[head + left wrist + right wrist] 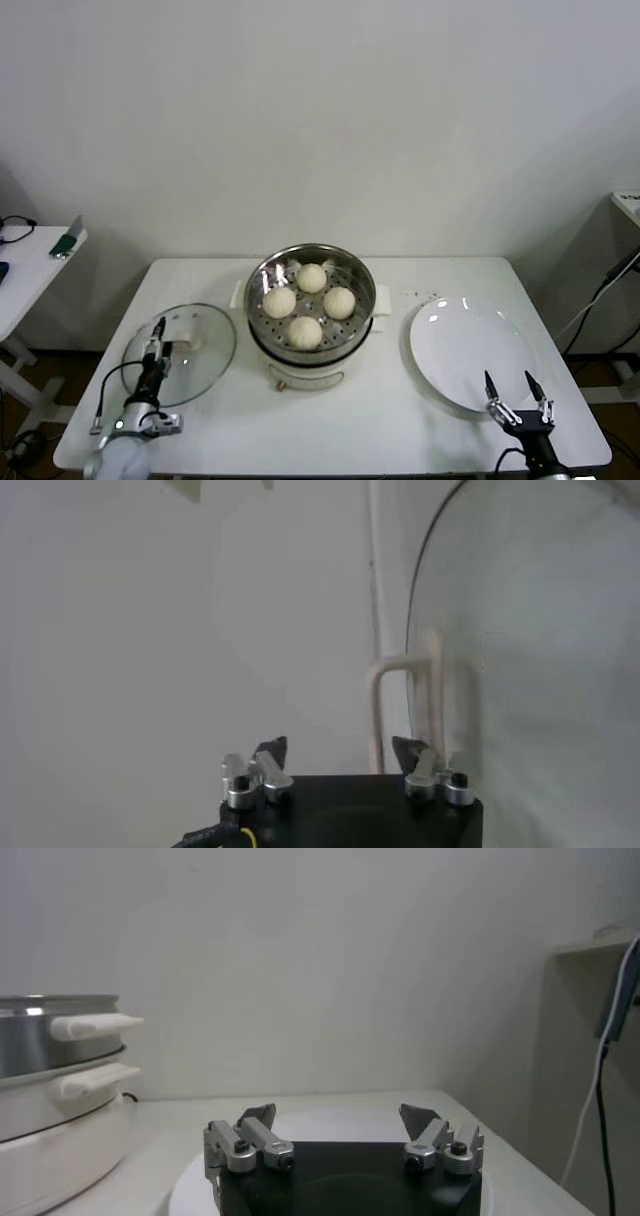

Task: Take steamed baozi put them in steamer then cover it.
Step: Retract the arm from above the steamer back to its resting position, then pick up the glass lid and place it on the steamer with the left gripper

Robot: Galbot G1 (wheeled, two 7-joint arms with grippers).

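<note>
Each wrist ends in a matte black block carrying two silver metal brackets with dark screw heads, tipped by short black wedge-shaped jaws. The left gripper [157,335] sits on a pale grey rounded housing — a thin black cable loops beside it. The right gripper [519,392] looks alike.

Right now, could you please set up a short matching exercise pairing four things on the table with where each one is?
Things:
1. buns
2. lid
3. plate
4. steamer

Places:
A. flat on the table, left of the steamer, at the left gripper
B. middle of the table
C. inside the steamer basket
D. right of the steamer, its near edge under the open right gripper

Pairs: 1-C, 2-A, 3-D, 4-B
</note>
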